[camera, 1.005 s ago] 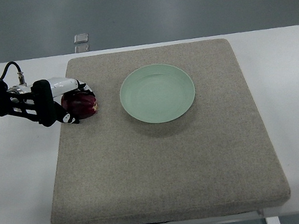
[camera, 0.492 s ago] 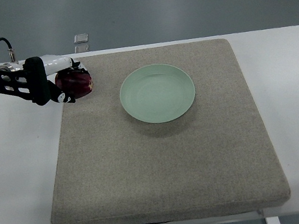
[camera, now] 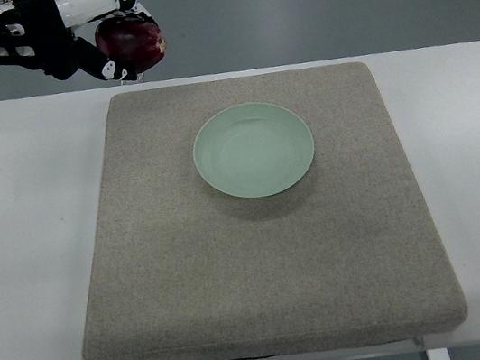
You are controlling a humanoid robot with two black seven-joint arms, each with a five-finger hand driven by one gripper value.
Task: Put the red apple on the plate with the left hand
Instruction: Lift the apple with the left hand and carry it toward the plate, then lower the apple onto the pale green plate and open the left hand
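Dark-red apple (camera: 131, 44) held at the far left of the scene, carried by the left hand (camera: 94, 37), whose arm enters from the left edge. The white and black fingers (camera: 116, 69) are curled around the fruit, pinching it from above and below; the apple hangs clear of every surface, beyond the far edge of the grey felt mat (camera: 263, 268). Compared with the frame one second earlier, the fruit has left the mat: there it sat at the mat's far-left corner with the hand closed about it; half a second ago it was lifted slightly; now it is raised high and drawn farther away, over the floor beyond the white desk (camera: 26, 269). This indicates, as a judgement, that the grasp and lift are complete and the carry is under way, though the apple is at present no nearer its goal.

Centre: the pale green plate (camera: 295, 164) lies empty on the far half of the mat, unmoved across the three frames, well apart from the apple and to its right and nearer. The remaining work is a transfer rightward and toward the near side, followed by a descent and release over the plate.

Right: bare mat and desk; the right hand is not visible.
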